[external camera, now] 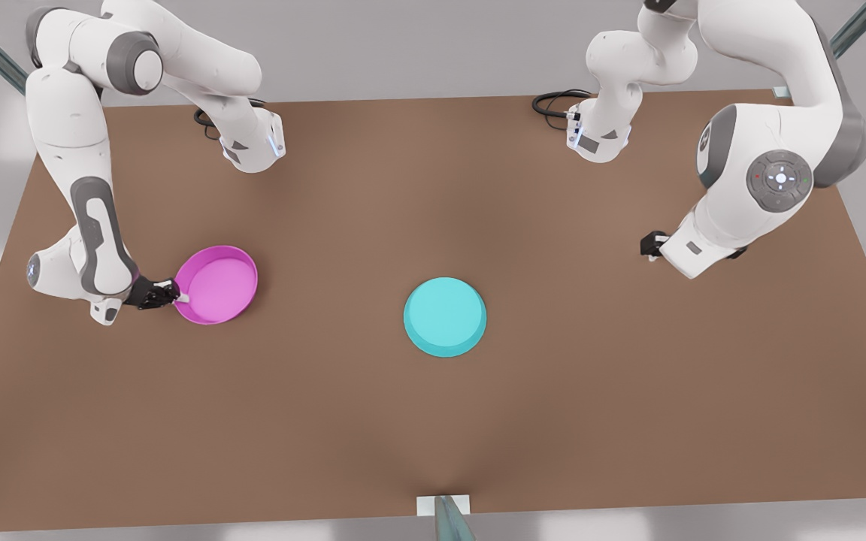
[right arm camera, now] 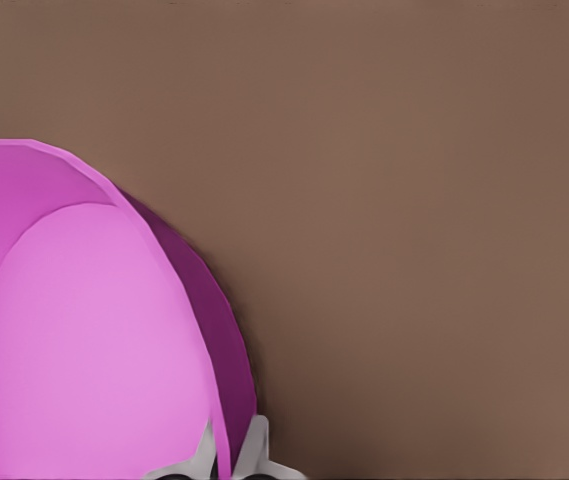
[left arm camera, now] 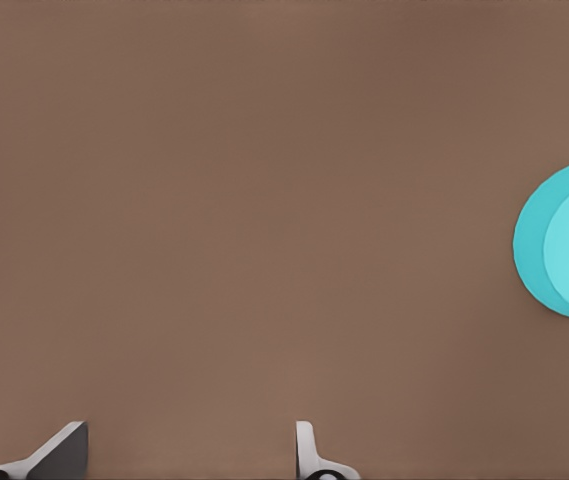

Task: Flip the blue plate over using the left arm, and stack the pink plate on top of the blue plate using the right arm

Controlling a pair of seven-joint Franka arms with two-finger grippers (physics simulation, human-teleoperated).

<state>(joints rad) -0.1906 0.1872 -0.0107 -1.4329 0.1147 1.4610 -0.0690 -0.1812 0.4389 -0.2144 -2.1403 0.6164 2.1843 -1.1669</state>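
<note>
At the front view's left, the right claw [external camera: 177, 294] pinches the pink plate [external camera: 219, 285] by its near rim, one finger inside the wall and one outside. The plate appears tilted, rim-up. My advice: lift it level, carry it across, and centre it over the blue plate [external camera: 445, 316], which lies base-up mid-tabletop [external camera: 433, 421], so the flip looks done. At the right, the left claw [external camera: 651, 246] waits, fingers apart and empty. Count: two plates, two arms.
</note>
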